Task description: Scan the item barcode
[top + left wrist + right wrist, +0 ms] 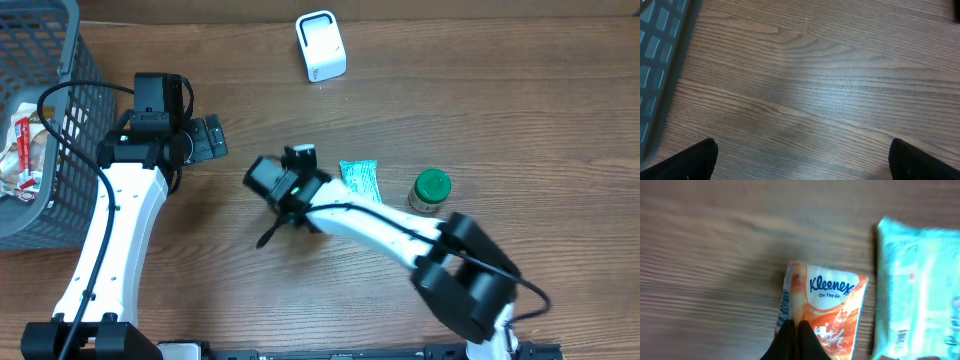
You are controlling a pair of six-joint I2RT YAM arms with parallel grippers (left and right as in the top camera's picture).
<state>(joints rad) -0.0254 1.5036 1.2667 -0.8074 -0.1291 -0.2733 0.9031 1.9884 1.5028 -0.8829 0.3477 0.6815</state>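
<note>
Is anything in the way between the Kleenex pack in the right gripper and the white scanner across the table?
Nothing visible does. The right gripper is shut on the Kleenex pack, and only bare table lies between it and the white scanner. The teal packet and green-lidded jar sit off to the side.

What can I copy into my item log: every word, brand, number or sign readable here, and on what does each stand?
"Kleenex": orange tissue pack, right wrist view.
"On The Go": same pack, just below the brand.
Barcode on that pack's left edge: too blurred to read.
Teal packet: print blurred, unreadable.
Red-and-white packet in the basket: too small to read.
White scanner: no text readable.
</note>
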